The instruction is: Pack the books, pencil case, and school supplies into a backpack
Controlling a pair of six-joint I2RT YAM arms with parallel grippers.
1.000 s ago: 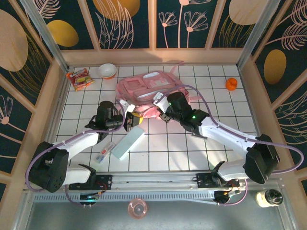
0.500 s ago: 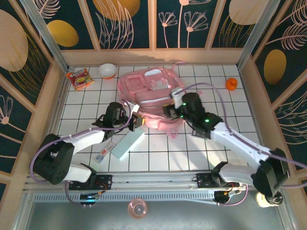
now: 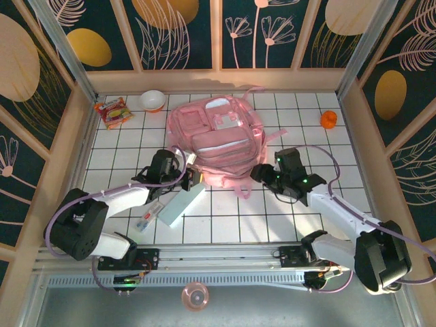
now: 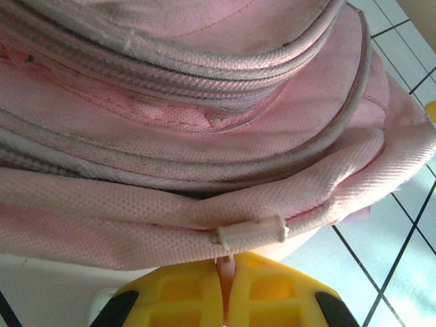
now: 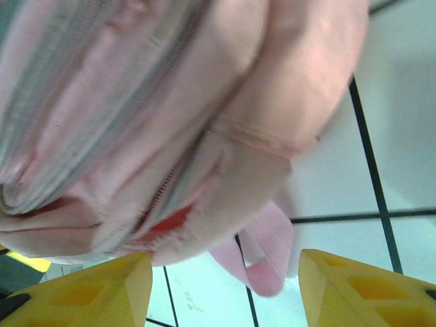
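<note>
Backpack (image 3: 218, 133), pink, mid-surface toward the far edge, opening step in hand: left gripper (image 4: 227, 276) pressed together on its pink zip tab (image 4: 223, 261), right gripper (image 5: 225, 272) spread off the near-right corner; next probably needs a steady zip pull, pencil case (image 3: 181, 204) waiting near-left.

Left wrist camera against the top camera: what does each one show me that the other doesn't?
Left wrist close-up: yellow jaws shut on a pink tab under a white zip pull, with the weave and zip lines of the pink backpack plain.
Top camera: the left arm, the right arm, a mint-green pencil case, a clear packet, a snack packet, a white bowl and a small orange object.
Both: the backpack and the white tiled table.
</note>
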